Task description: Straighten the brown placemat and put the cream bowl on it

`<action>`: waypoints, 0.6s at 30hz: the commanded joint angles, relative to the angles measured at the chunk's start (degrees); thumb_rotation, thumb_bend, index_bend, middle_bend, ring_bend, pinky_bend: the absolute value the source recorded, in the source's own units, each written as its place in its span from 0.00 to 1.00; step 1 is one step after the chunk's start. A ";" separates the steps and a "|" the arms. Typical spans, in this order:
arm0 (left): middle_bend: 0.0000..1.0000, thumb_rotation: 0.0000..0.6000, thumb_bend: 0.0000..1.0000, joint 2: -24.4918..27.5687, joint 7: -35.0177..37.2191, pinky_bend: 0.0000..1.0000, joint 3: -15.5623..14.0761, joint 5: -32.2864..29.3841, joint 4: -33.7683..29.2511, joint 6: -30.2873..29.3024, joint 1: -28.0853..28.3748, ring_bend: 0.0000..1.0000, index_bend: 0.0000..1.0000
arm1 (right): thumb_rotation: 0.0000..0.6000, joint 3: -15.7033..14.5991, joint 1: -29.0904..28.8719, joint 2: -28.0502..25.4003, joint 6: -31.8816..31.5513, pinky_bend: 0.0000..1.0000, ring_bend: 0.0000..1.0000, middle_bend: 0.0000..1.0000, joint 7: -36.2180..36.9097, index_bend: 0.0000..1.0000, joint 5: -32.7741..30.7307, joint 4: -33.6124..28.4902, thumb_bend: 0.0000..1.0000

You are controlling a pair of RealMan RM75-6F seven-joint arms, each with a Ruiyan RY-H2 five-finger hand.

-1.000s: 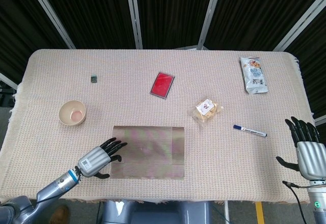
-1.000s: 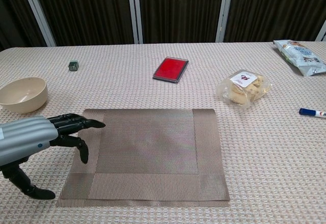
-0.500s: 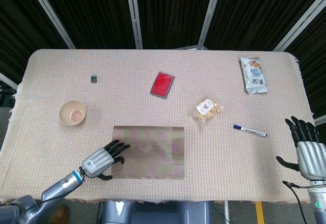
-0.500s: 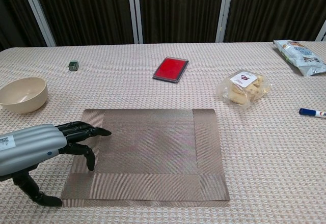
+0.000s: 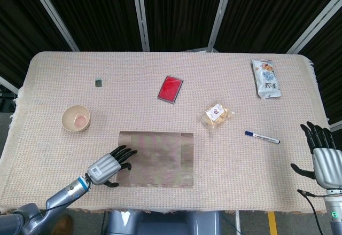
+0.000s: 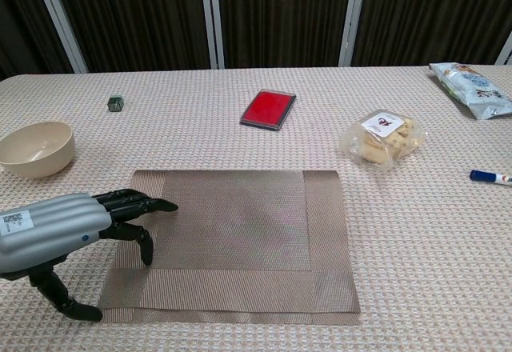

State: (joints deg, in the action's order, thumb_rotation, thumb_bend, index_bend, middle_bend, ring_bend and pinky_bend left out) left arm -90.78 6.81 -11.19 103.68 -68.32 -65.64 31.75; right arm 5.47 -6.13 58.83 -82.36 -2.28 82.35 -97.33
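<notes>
Nearest to me, at the lower left of the chest view, my left hand (image 6: 60, 228) lies low over the left edge of the brown placemat (image 6: 232, 240). Its dark fingers (image 6: 132, 204) stretch out over the mat's left border with the thumb hanging down, and nothing is held in them; whether the fingertips press on the weave I cannot tell. In the head view the same hand (image 5: 109, 165) sits at the lower left corner of the placemat (image 5: 157, 157), which lies flat and roughly square to the table's near edge, low in the middle of the frame.

At the lower right corner of the head view my right hand (image 5: 323, 160) is held level, pointing forward, fingers spread and holding nothing, well apart from everything.

The cream bowl (image 6: 34, 148) sits upright on the table cloth (image 6: 200, 128) at the left edge of the chest view, off the placemat, up and left of my left hand.

Farther back, a blue marker (image 6: 490, 178) lies at the right edge, a bag of cookies (image 6: 382, 138) right of centre, a red case (image 6: 269, 109) in the upper middle, a small dark cube (image 6: 115, 103) upper left, and a snack packet (image 6: 472, 88) at the upper right.
</notes>
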 commanded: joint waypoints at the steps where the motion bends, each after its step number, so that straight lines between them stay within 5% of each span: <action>1: 0.00 1.00 0.16 0.25 0.17 0.00 0.00 -0.04 -0.43 -0.04 0.17 0.00 0.40 | 1.00 -0.01 0.01 -0.02 0.00 0.00 0.00 0.00 0.00 0.02 0.00 -0.04 0.00; 18: 0.00 1.00 0.26 -0.11 0.14 0.00 -0.11 -0.58 -0.89 0.11 0.33 0.00 0.43 | 1.00 -0.03 0.07 -0.23 -0.12 0.00 0.00 0.00 0.22 0.02 0.16 -0.09 0.00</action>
State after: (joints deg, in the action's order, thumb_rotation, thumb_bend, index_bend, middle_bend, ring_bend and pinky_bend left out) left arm -90.88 6.94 -11.30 103.10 -69.22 -65.53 32.08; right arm 5.43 -6.06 58.61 -82.49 -2.06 82.51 -97.43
